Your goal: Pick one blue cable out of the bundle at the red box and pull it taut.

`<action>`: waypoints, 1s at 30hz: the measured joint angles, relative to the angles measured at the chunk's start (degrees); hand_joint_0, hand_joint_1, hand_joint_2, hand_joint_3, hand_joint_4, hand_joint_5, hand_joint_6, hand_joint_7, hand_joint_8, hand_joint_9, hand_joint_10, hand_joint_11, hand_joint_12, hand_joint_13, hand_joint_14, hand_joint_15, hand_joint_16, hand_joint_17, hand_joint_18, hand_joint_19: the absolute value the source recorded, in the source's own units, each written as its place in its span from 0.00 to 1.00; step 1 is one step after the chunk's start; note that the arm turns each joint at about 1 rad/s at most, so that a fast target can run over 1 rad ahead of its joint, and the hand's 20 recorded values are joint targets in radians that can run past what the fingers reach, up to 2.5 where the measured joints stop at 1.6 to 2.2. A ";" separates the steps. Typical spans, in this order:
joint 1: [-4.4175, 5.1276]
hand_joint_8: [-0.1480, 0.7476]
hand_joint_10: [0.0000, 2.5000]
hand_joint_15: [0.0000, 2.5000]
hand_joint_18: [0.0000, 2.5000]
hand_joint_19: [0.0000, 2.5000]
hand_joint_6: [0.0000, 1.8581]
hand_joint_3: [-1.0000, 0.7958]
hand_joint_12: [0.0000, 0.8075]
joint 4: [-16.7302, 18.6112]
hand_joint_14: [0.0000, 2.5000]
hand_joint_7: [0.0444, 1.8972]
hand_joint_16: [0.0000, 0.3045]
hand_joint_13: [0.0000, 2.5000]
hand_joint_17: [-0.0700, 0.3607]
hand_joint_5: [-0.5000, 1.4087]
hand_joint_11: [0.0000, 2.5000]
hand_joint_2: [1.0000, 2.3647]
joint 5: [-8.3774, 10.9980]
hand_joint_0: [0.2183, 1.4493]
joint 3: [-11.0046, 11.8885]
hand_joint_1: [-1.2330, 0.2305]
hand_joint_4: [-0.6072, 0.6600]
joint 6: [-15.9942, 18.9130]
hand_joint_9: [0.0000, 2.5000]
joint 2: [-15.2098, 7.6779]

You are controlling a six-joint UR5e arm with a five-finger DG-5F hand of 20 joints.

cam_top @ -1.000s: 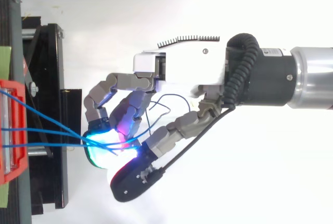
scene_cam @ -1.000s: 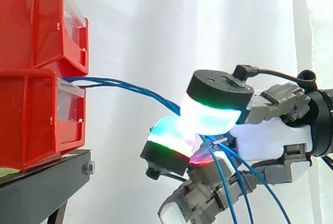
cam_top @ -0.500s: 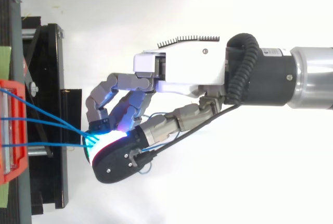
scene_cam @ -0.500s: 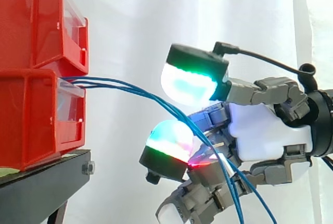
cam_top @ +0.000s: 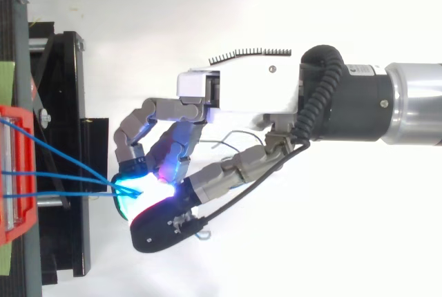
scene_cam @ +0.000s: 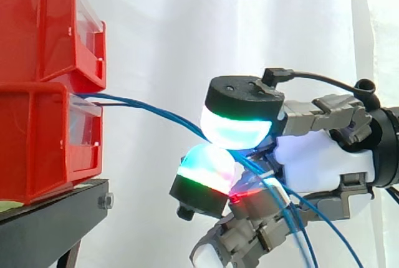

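Blue cables (scene_cam: 174,117) run from your red box (scene_cam: 37,137) into the hand (scene_cam: 324,162); its glowing pads (scene_cam: 237,132) pinch several together.

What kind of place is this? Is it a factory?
Probably a robot test lab, not a factory floor: a white curtain hangs behind as a backdrop, red bins sit stacked on a black stand, and a robot hand pinches blue cables running from the bins.

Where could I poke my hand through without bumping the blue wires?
Above the blue cables, between the upper red bin and the hand, is bare. Below them, between the black stand and the hand, too. Crowded where the pads pinch them.
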 measured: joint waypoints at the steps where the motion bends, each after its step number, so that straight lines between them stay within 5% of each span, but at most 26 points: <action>1: 0.00 0.67 0.00 0.13 0.25 0.10 0.48 0.54 0.52 0.02 0.00 0.76 0.18 0.31 0.45 0.20 0.49 0.02 0.00 0.39 0.00 0.21 0.55 -0.02 0.49 0.00; 3: 0.01 0.65 0.00 0.13 0.25 0.10 0.50 0.53 0.52 0.07 0.00 0.68 0.18 0.30 0.45 0.20 0.49 0.01 0.02 0.39 0.02 0.21 0.51 -0.02 0.48 0.00; 6: 0.02 0.63 0.00 0.13 0.23 0.11 0.50 0.43 0.51 0.09 0.00 0.55 0.18 0.28 0.45 0.19 0.49 0.01 0.24 0.33 0.02 0.24 0.62 0.01 0.47 0.00; 10: 0.01 0.66 0.00 0.13 0.23 0.12 0.48 0.28 0.56 0.09 0.00 0.49 0.20 0.29 0.48 0.19 0.48 0.00 0.70 0.23 0.03 0.35 0.63 0.03 0.48 0.01; 17: -0.07 0.64 0.00 0.13 0.21 0.14 0.47 0.30 0.56 0.24 0.00 0.51 0.19 0.29 0.47 0.19 0.49 0.00 1.20 0.27 0.03 0.49 0.61 0.04 0.49 0.02; 30: -0.15 0.72 0.00 0.12 0.28 0.12 0.47 0.51 0.62 0.27 0.00 0.50 0.22 0.32 0.52 0.20 0.49 0.01 1.32 0.31 0.01 0.39 0.60 -0.12 0.52 0.01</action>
